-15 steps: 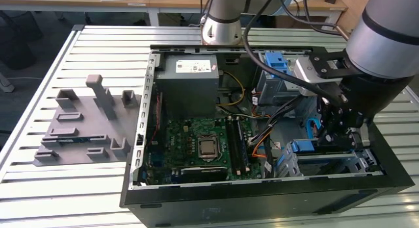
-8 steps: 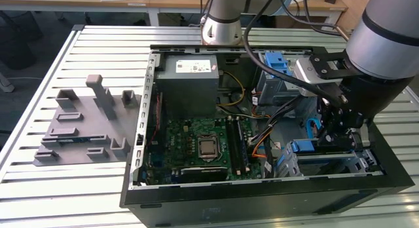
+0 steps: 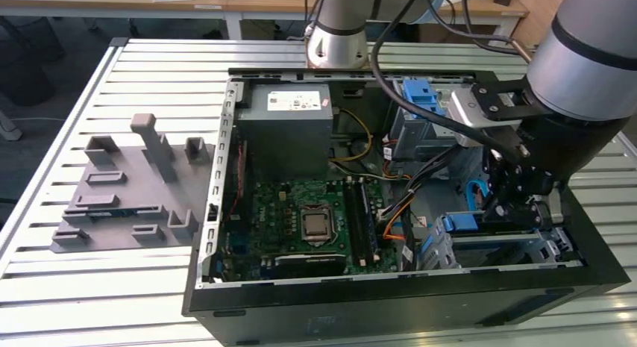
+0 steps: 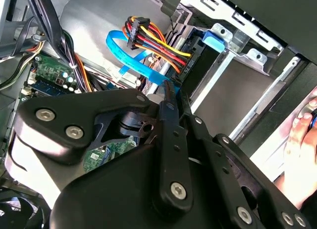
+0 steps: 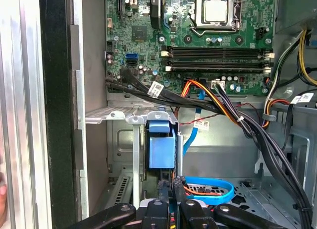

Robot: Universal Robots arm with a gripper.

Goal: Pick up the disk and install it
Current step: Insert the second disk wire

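Observation:
The disk [image 3: 463,222] stands on edge in the drive cage [image 3: 518,246] at the case's front corner, on the exterior view's right. Its blue plastic frame [image 5: 162,149] faces up between the cage's silver rails. My gripper [image 3: 508,213] reaches down into the case right over it. In both wrist views the black fingers [image 5: 163,192] sit close together with no disk between them, so the gripper [image 5: 172,185] is shut but not on the disk. The gripper [image 4: 171,90] ends beside the disk's blue tab [image 4: 215,40] and a bundle of coloured power wires [image 4: 158,45]. The disk's silver face is hidden.
The open computer case [image 3: 398,295] lies on a slatted metal table [image 3: 60,287], with the motherboard [image 3: 298,213] and a grey power supply box [image 3: 289,123] inside. A grey holder fixture [image 3: 130,190] lies at the exterior view's left. A person's hand [image 4: 302,140] is beside the case.

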